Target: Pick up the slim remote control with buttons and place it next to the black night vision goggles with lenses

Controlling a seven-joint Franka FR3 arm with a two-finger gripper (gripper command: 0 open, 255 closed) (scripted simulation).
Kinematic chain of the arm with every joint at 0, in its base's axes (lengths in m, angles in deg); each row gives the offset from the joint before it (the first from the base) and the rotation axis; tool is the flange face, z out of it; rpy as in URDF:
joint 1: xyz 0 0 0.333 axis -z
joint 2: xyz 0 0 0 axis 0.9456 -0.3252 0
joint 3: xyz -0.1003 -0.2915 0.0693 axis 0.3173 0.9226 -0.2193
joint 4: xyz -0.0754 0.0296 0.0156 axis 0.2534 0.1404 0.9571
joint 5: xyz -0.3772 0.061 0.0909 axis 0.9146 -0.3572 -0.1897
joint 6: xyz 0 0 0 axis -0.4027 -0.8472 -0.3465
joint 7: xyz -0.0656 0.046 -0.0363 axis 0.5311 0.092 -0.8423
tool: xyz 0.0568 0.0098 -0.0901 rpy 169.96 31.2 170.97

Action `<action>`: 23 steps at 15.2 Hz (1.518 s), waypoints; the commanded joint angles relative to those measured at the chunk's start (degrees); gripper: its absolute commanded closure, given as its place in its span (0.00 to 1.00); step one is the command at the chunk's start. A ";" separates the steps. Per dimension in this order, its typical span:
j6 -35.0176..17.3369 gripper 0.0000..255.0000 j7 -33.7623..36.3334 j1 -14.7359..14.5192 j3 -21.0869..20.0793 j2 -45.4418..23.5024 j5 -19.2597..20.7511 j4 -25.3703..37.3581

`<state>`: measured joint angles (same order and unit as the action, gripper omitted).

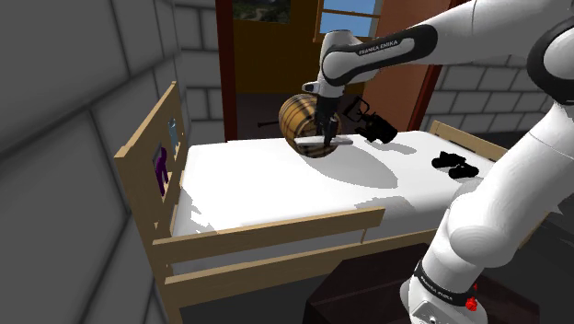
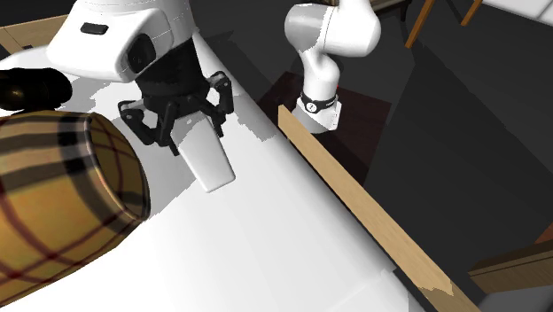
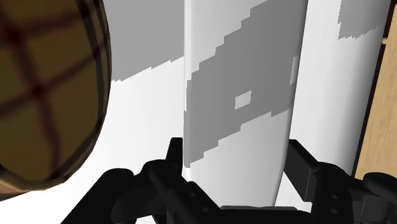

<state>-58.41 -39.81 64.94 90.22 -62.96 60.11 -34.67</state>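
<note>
The slim remote point(image 2: 211, 164) is drawn plain white, a long flat bar. My black gripper point(image 2: 190, 133) is shut on one end of it, and the rest sticks out past the fingers. In the wrist view the remote point(image 3: 242, 95) runs away from the gripper point(image 3: 235, 162), clasped between both fingers. In the shoulder view the gripper point(image 1: 328, 136) hangs low over the white mattress point(image 1: 276, 184) with the remote point(image 1: 337, 143) at its tip. A bulky black object point(image 1: 375, 124) lies just beyond it. A smaller black object point(image 1: 455, 164) is nearer the stand. I cannot tell which is the goggles.
A tan plaid barrel-shaped cushion point(image 1: 304, 124) sits right beside the gripper on the bed, large in the second exterior view point(image 2: 62, 195). Wooden bed rails point(image 1: 276, 235) frame the mattress. A black object point(image 2: 27, 86) shows behind the cushion. An open doorway point(image 1: 267, 55) stands behind the bed.
</note>
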 commanded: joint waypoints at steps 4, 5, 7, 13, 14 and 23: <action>0.52 1.00 -3.72 2.63 2.53 7.96 2.55 -7.14; 0.75 1.00 -4.53 3.24 3.10 9.55 3.15 -8.43; 1.31 1.00 -6.20 4.52 4.29 12.67 4.43 -10.82; 3.71 1.00 -11.87 8.95 8.32 21.29 8.76 -16.43; 4.18 1.00 -12.92 9.76 9.07 22.59 9.55 -17.13; 8.61 1.00 -23.61 17.28 16.85 31.77 17.21 -20.30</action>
<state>-50.09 -62.02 81.52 105.99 -31.56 76.46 -55.12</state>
